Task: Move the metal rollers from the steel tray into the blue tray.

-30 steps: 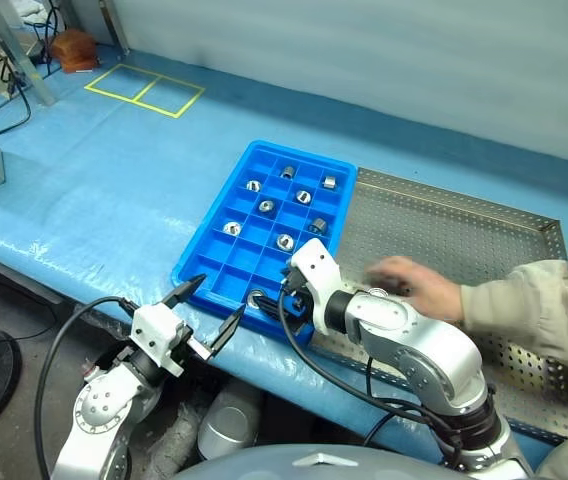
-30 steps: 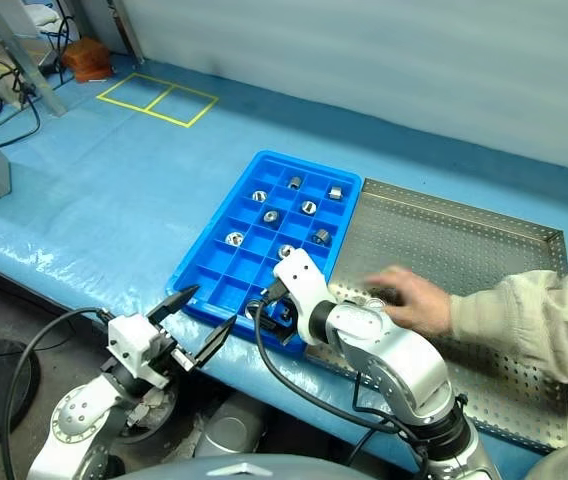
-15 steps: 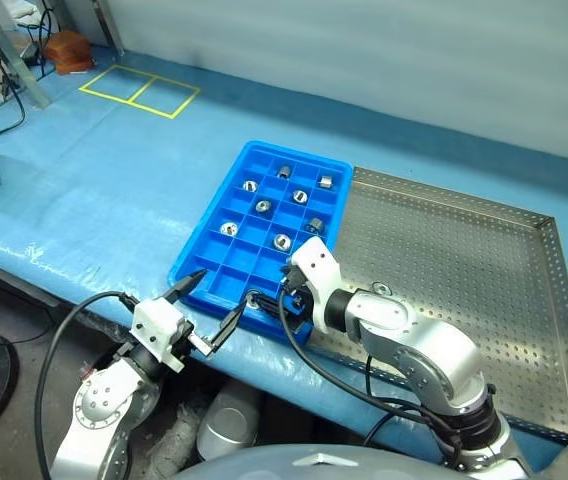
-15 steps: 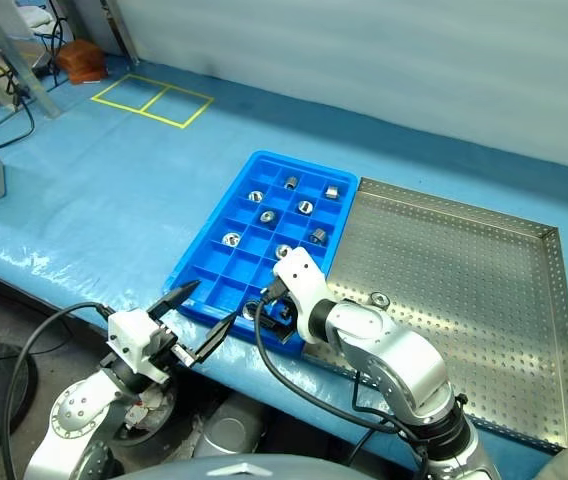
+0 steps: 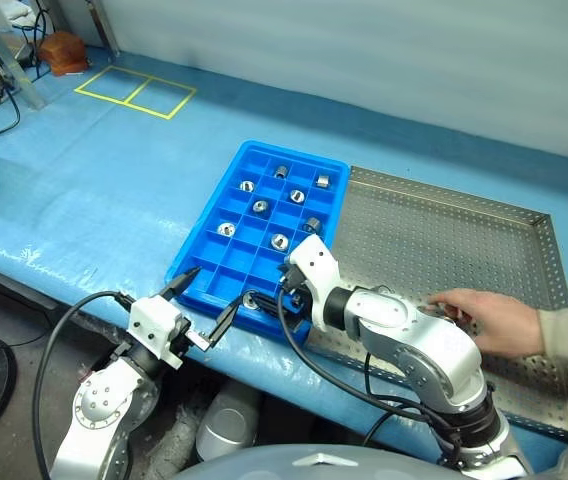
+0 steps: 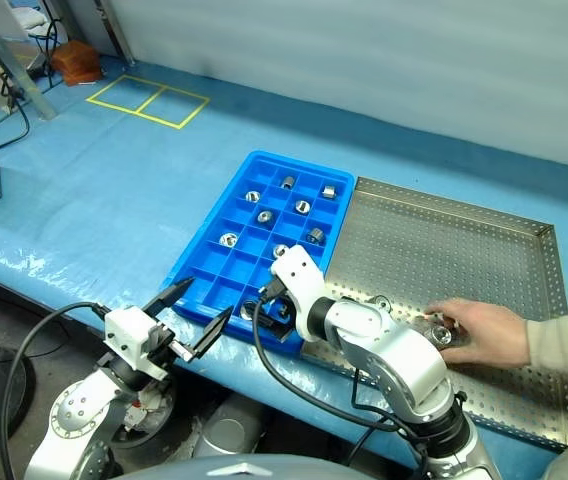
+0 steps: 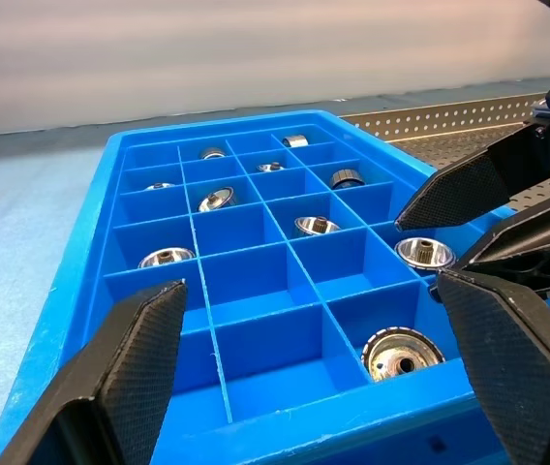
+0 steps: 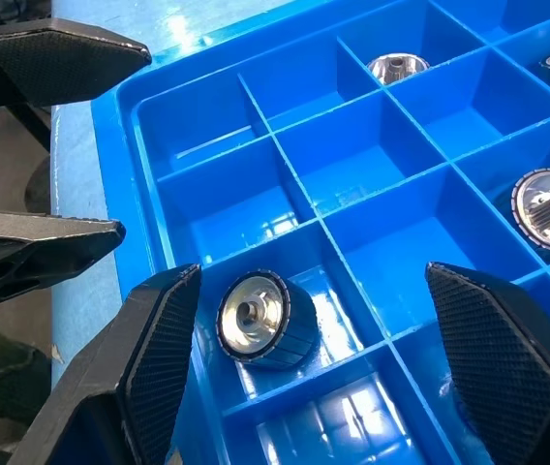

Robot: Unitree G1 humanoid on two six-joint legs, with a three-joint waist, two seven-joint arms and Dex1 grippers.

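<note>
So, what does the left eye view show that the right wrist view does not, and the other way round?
Left eye view alone: the large perforated steel tray, a person's hand resting on it, and yellow tape squares on the blue table cover.
Right wrist view alone: a close look at one shiny metal roller standing on end in a near-corner compartment.
Both: the bright blue compartment tray, both open grippers, left and right.

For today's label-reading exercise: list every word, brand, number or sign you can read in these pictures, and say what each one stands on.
None: no readable text.
The blue tray, the steel tray and the metal rollers carry no visible writing.
The yellow outline taped on the blue table cover is two plain squares, not text.
</note>
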